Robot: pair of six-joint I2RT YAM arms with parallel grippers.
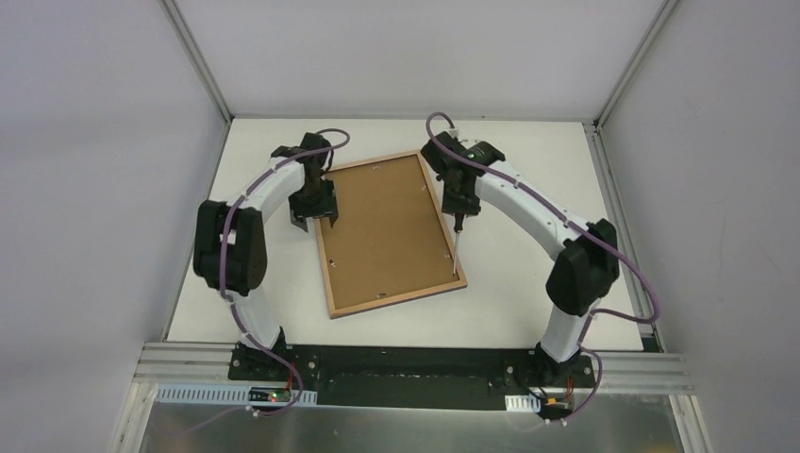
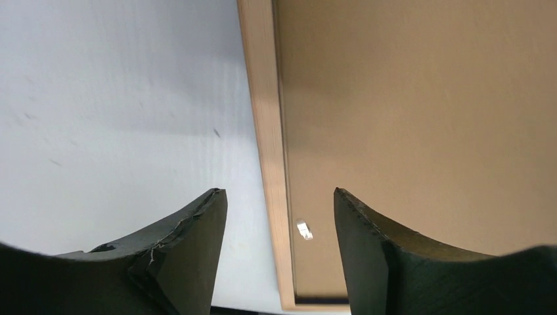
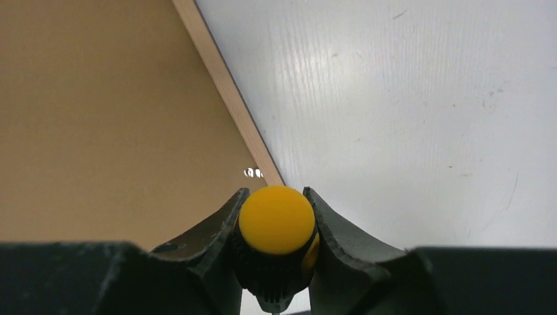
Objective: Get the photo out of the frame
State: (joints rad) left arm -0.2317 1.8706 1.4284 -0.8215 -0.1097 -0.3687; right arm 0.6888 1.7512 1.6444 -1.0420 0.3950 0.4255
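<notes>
Table (image 1: 528, 151) bare along top and below frame (image 1: 399, 300): you pass freely there. Left gripper (image 1: 321, 217) blocks frame's left edge, screwdriver (image 1: 456, 247) its right.

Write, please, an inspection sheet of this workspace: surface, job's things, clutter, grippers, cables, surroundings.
Surface: white table, faint marks.
Job's things: frame lies face down, backing board on top; photo not seen.
Clutter: nothing seen.
Grippers: left gripper open, astride the frame's left edge, above a clip; right gripper shut on a screwdriver, tip down near the frame's right edge.
Cables: purple cables run along both arms, off the frame.
Surroundings: grey walls, metal rails.
</notes>
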